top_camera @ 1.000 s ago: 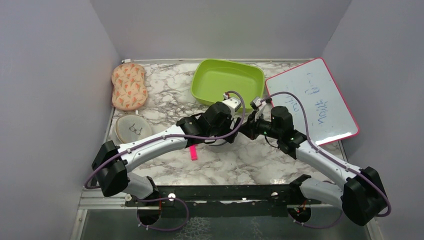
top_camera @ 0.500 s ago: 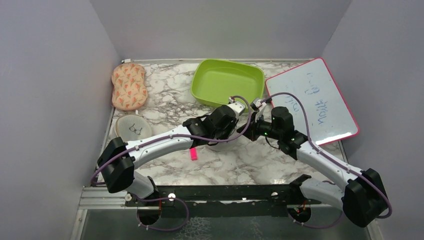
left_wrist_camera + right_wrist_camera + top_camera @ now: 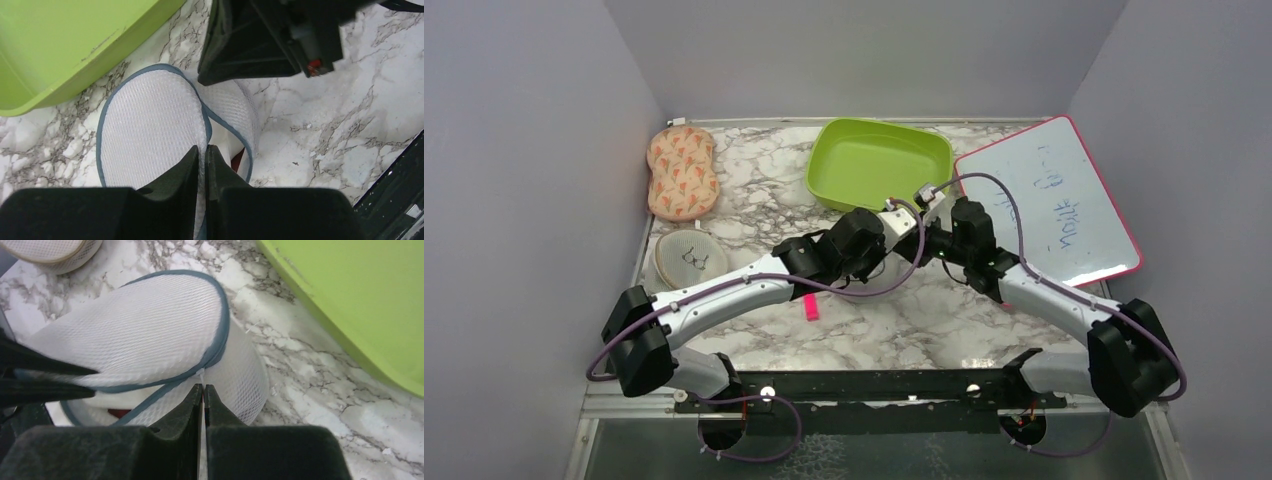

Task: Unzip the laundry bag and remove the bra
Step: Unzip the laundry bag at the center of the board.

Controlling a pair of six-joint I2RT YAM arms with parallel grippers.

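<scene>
The laundry bag (image 3: 150,115) is a round white mesh case with a blue-grey zip rim, lying on the marble beside the green tray. Its lid (image 3: 135,325) stands lifted, with a gap along the rim. My left gripper (image 3: 205,147) is shut on the lid's mesh edge. My right gripper (image 3: 203,386) is shut on the thin white zip pull (image 3: 201,375) at the rim. In the gap, white fabric and a dark red scrap (image 3: 239,159) show. The bra is otherwise hidden. In the top view both wrists cover the bag.
A lime green tray (image 3: 816,180) stands just behind the bag, and a pink-framed whiteboard (image 3: 1049,200) lies at the right. A beige mesh case with a bra icon (image 3: 689,258) and an orange-patterned pad (image 3: 682,172) lie at the left. A pink marker (image 3: 810,306) lies under the left arm.
My left gripper has closed on the bag's lid. The right wrist has shifted back and left, closer to the tray, still shut.
</scene>
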